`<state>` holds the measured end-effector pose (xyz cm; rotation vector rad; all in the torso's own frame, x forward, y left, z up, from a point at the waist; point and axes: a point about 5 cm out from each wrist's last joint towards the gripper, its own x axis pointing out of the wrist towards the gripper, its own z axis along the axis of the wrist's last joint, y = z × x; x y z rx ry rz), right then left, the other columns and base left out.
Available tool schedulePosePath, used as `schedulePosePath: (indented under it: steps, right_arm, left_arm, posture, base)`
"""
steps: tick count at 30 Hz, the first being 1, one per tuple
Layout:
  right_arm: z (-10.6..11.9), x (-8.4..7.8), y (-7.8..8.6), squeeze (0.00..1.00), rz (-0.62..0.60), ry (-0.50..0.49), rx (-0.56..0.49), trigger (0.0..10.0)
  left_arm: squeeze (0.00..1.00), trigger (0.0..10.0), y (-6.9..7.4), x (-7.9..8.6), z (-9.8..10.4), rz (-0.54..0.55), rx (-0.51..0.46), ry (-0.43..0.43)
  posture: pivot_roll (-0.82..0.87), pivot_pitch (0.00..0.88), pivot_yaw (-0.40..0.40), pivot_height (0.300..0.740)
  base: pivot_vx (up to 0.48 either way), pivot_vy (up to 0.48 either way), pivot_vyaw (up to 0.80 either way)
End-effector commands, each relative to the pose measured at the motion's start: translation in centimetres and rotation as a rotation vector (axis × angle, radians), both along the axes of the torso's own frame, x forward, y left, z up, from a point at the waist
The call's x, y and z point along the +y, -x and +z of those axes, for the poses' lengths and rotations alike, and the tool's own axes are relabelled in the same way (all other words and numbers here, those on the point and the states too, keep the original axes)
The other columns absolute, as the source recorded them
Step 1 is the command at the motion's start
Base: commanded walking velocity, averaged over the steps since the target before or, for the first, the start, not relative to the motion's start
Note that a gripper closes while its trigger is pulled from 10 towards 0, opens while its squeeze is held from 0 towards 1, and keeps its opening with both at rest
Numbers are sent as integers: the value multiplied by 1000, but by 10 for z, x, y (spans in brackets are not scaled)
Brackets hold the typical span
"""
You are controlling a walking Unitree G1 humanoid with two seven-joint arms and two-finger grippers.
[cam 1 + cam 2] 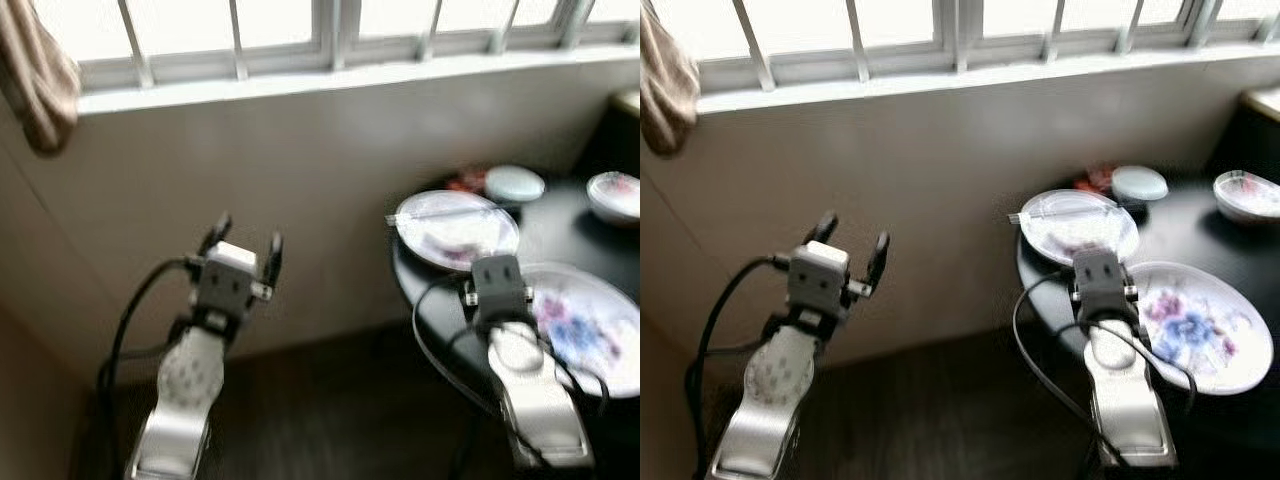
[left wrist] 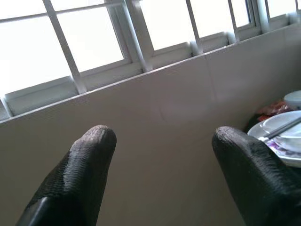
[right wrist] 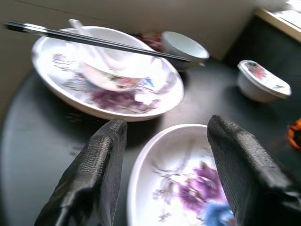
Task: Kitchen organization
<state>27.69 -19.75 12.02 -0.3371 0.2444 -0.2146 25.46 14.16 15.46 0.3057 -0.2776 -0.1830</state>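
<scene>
- Oval white floral plate (image 1: 1200, 325) is lying on the round black table (image 1: 1040, 275), just beside the round floral plate (image 1: 1078, 226) carrying black chopsticks (image 3: 94, 40).
- Right gripper (image 3: 164, 141) is hovering over the table, jaws spread, holding nothing.
- Left gripper (image 1: 243, 248) is pointing wallward, away from the table, jaws spread.

Both head views are soft with blur. The right arm (image 1: 1120, 380) covers the near rim of the oval plate (image 1: 1200, 325) and hides its own fingertips. The table (image 1: 560, 225) runs off the right edge, as does a small bowl (image 1: 615, 195). A curtain (image 1: 35, 70) is cut by the left edge. A red item (image 1: 1098, 177) behind the round plate (image 1: 1080, 225) is too blurred to identify. In the right wrist view, an orange object (image 3: 295, 134) is cropped at the edge.
</scene>
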Motion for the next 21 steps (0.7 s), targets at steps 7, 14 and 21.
schedulePosePath:
  steps: [7,14,21]
  right_arm:
    - [-5,1,-2,0,16,-75,42,10000]
    - [2,9,-8,0,140,-98,11,10000]
    - [-19,15,-6,0,222,-76,159,10000]
  left_arm:
    - [0,10000,-1,-1,2,-9,-1,-6]
    - [0,10000,-1,-2,1,-11,2,-7]
    - [0,10000,0,-2,0,-7,7,-9]
  posture:
    - [19,0,-20,740]
    - [22,0,-24,740]
    - [28,0,-28,740]
  base:
    - [0,0,0]
    - [0,0,0]
    - [0,0,0]
